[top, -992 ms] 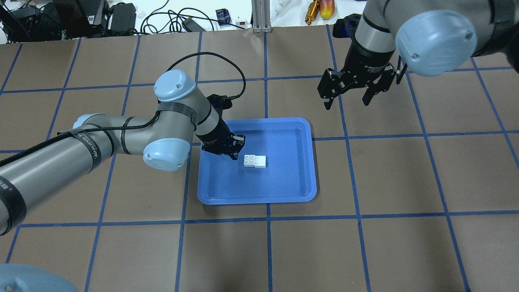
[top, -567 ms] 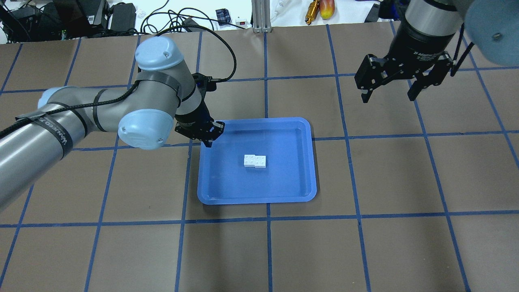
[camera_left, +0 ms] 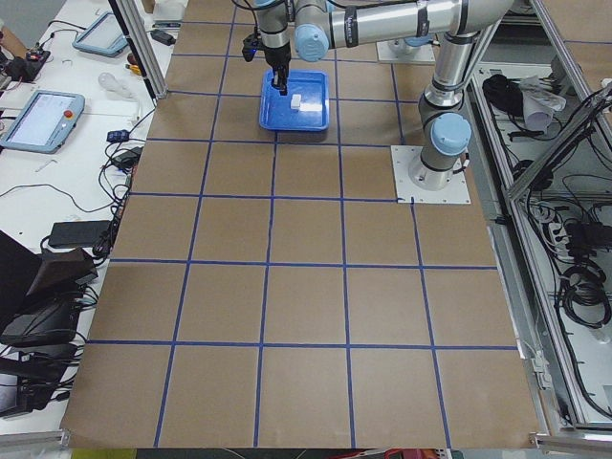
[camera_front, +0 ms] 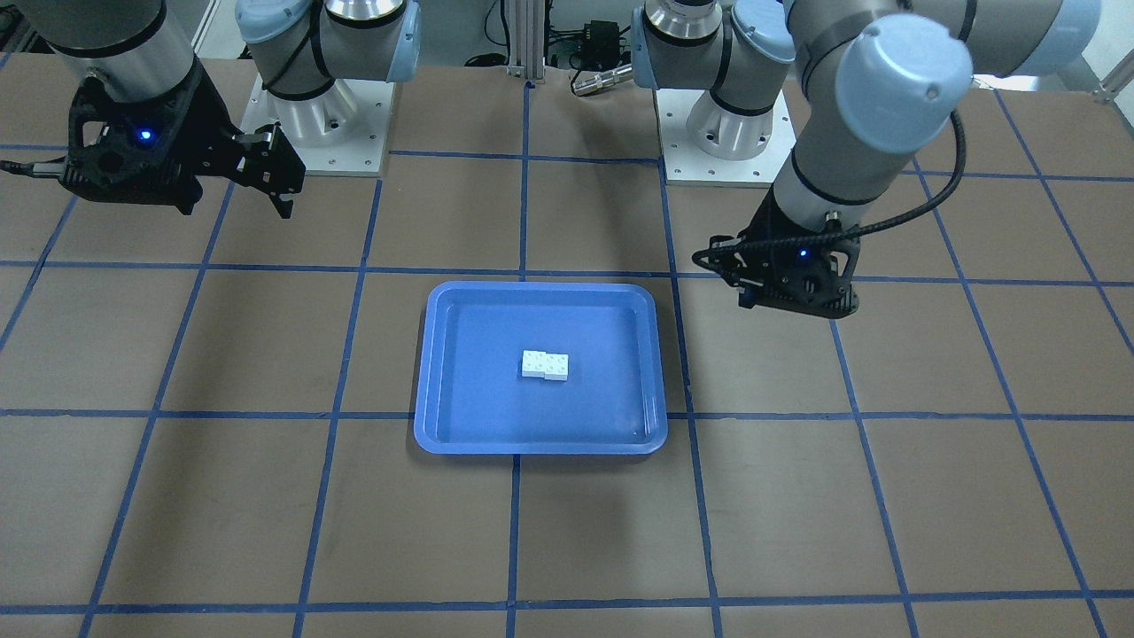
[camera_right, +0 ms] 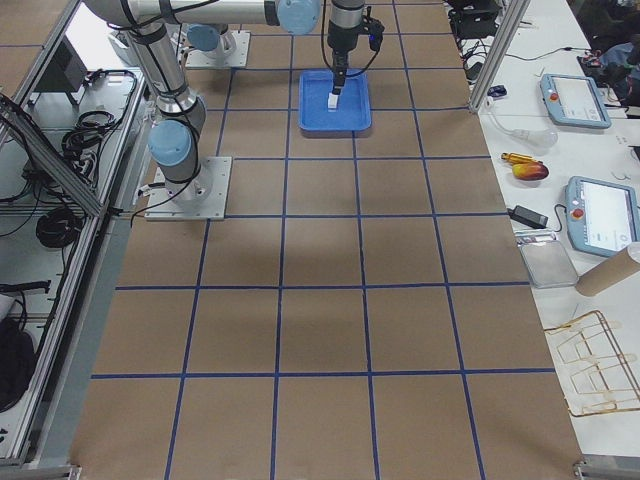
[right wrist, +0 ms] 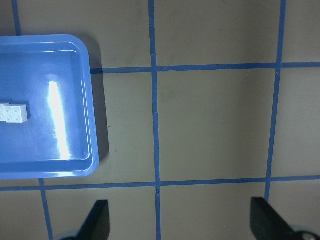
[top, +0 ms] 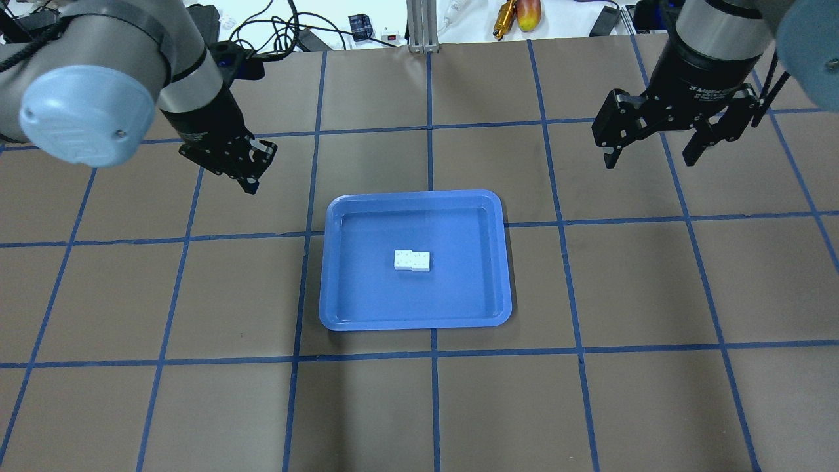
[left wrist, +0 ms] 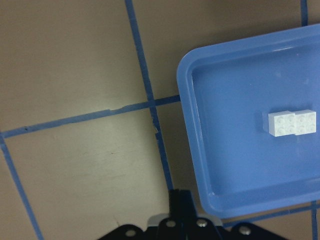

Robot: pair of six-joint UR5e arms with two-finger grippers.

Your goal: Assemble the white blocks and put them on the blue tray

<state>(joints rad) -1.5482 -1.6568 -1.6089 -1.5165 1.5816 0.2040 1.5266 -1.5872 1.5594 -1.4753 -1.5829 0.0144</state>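
Observation:
The two white blocks are joined into one short bar. The bar lies flat near the middle of the blue tray, apart from both grippers. It also shows in the front view, on the tray, and in the left wrist view. My left gripper is shut and empty, above the table, back and left of the tray. My right gripper is open and empty, above the table far to the back right. In the right wrist view its fingers stand wide apart over bare table.
The table is brown paper with a blue tape grid. Cables, power bricks and a yellow-red item lie beyond its far edge, beside an aluminium post. The two arm bases stand at the robot's side of the table.
My left gripper has moved off the tray's left part, up and back to the left. My right gripper has moved further right. The joined blocks have stayed in the tray.

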